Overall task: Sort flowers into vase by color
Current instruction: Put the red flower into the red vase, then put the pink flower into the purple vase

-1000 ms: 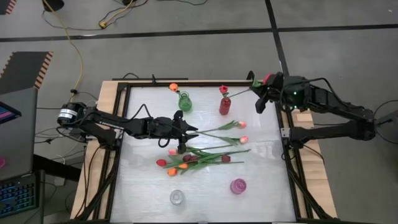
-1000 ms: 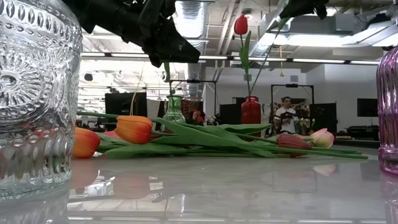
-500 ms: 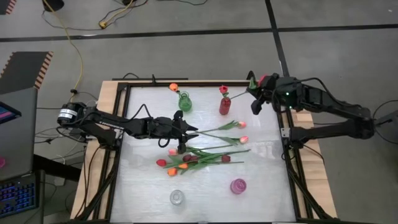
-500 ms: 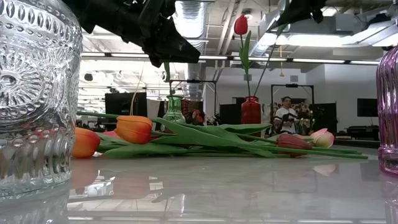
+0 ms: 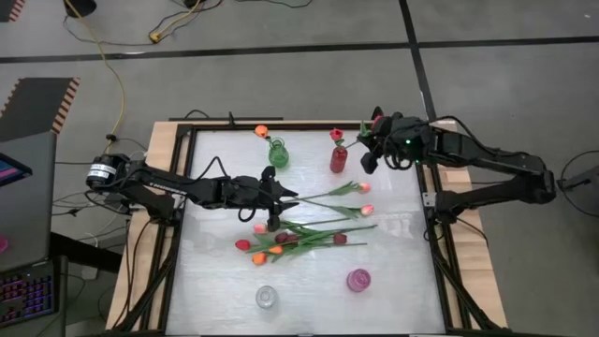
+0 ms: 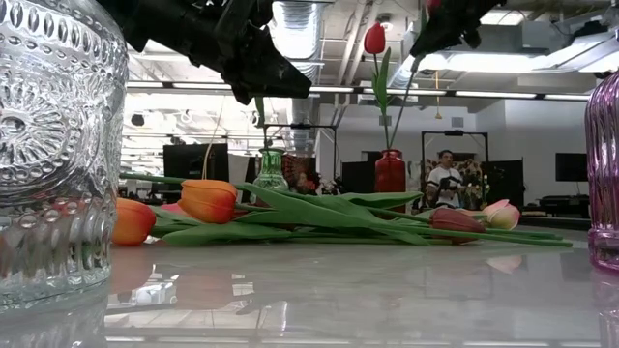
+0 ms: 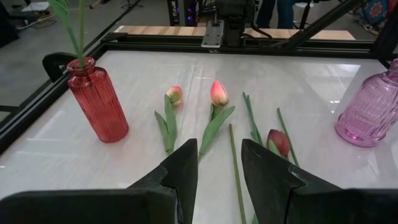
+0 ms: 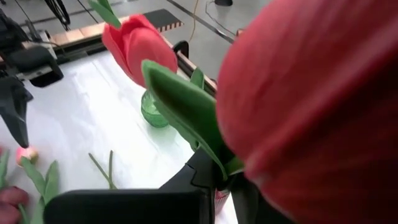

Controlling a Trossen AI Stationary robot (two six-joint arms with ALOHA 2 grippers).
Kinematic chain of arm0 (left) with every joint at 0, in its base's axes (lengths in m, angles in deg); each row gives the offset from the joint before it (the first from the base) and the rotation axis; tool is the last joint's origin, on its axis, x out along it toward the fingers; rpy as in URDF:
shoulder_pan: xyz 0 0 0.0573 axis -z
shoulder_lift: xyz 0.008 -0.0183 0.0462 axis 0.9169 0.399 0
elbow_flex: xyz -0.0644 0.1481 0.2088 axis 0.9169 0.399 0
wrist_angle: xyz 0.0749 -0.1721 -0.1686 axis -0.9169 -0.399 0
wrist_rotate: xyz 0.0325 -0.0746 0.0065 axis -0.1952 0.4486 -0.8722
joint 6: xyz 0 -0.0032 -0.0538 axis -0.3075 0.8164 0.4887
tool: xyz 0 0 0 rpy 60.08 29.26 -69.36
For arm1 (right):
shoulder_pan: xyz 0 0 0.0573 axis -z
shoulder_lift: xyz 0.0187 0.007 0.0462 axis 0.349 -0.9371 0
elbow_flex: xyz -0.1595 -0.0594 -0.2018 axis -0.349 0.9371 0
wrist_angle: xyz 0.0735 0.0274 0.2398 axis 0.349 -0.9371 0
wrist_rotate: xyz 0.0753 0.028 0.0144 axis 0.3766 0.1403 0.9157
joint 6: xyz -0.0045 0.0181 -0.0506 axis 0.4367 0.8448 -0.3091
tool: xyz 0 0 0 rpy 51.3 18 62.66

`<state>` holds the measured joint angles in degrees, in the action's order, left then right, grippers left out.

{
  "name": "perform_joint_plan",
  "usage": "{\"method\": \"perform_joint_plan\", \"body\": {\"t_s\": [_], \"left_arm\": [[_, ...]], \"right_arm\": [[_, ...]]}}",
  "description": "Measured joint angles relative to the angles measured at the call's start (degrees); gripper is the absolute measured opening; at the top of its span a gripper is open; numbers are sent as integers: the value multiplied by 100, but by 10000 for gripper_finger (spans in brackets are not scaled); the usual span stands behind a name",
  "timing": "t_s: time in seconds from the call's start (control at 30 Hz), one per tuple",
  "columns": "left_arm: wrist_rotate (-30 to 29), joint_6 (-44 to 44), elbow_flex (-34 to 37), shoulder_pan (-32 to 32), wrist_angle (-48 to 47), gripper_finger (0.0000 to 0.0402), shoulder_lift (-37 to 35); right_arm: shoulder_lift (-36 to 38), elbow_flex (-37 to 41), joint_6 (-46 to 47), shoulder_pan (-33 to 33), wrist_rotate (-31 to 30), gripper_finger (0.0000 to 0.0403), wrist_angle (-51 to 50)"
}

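My left gripper [image 5: 272, 199] waits, jaws apart, over the pile of loose tulips [image 5: 299, 236] on the white worktop [image 5: 402, 253]. Farther back, my right gripper [image 5: 370, 150] pinches a red tulip [image 8: 311, 93] (its stem is already in the red ribbed glass vase [image 5: 338, 157]). Next, I should let go.

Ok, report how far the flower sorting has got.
Done: one red tulip stands in the red vase, an orange one in the green vase. In hand: the right gripper brings another red tulip to the red vase. Left: the pile mid-table, under the left gripper.
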<state>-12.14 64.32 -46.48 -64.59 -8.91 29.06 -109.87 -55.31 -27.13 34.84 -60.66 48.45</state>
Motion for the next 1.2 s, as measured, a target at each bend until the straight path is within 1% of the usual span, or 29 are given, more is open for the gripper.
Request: {"method": "perform_joint_plan", "body": {"t_s": [0.13, 0.3, 0.4, 0.5, 0.6, 0.77, 0.87, 0.97, 1.2], "left_arm": [[0, 0, 0, 0, 0, 112, 0], [0, 1, 0, 0, 0, 112, 0], [0, 0, 0, 2, 0, 112, 0], [0, 0, 0, 2, 0, 112, 0], [0, 5, 0, 0, 0, 112, 0], [0, 70, 0, 2, 0, 112, 0], [0, 68, 0, 0, 0, 112, 0], [0, 68, 0, 2, 0, 112, 0], [0, 26, 0, 0, 0, 112, 0]], "right_arm": [[-122, 0, -3, -2, 0, 60, 1], [-103, 0, -5, 0, 0, 61, -1], [-102, 0, 0, 0, 0, 72, -5], [-114, 0, 2, 0, 1, 99, -17], [-117, 0, 58, 0, 1, 140, -194], [-108, 0, 369, -1, 2, 209, -814], [-106, 0, 367, 0, 2, 237, -1195], [-106, 0, 365, 0, 2, 249, -1411], [-104, 0, 363, -10, 4, 249, -1818]]}}
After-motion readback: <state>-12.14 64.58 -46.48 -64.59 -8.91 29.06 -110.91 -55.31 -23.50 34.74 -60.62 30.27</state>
